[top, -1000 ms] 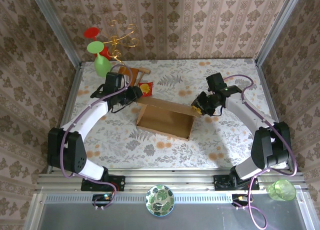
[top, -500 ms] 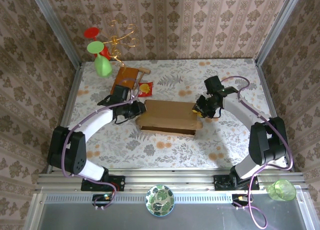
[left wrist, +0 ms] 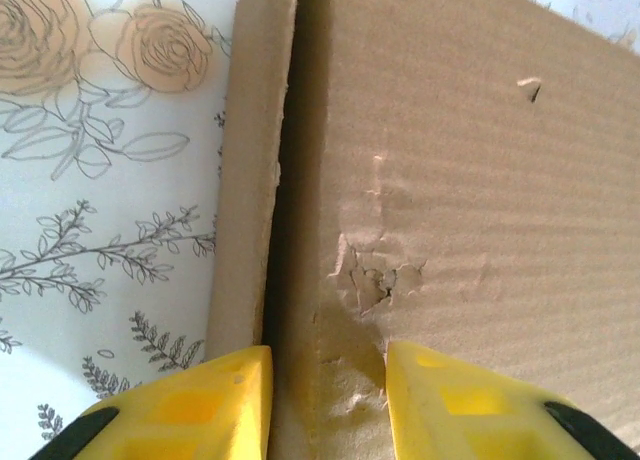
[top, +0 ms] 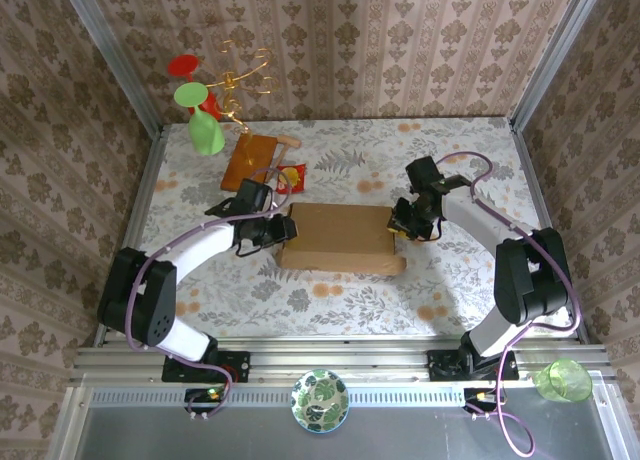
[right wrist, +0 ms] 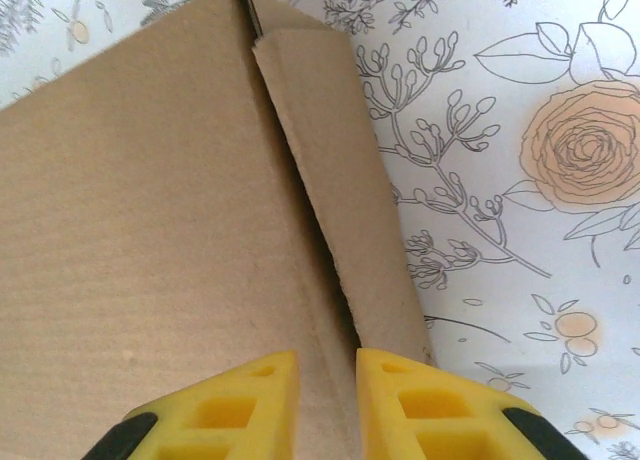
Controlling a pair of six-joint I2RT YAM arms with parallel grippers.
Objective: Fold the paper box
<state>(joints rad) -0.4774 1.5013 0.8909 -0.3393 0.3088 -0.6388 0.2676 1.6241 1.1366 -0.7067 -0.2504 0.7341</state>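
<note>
The paper box (top: 340, 236) lies closed mid-frame on the floral-print table (top: 455, 165), with damask-papered walls (top: 400, 50) around. The left gripper (left wrist: 328, 372) and right gripper (right wrist: 328, 372) each straddle a box end; whether they clamp it, I cannot tell.

We log the paper box (top: 340, 237) at the middle of the table (top: 470, 170), its long side running left to right. The left gripper (top: 276, 230) sits at its left end and the right gripper (top: 403, 220) at its right end. Behind the left end lies a small packet (top: 291, 177), with the wooden board (top: 248, 160) just beyond it. A cup (top: 205, 132) stands in the far-left corner.
</note>
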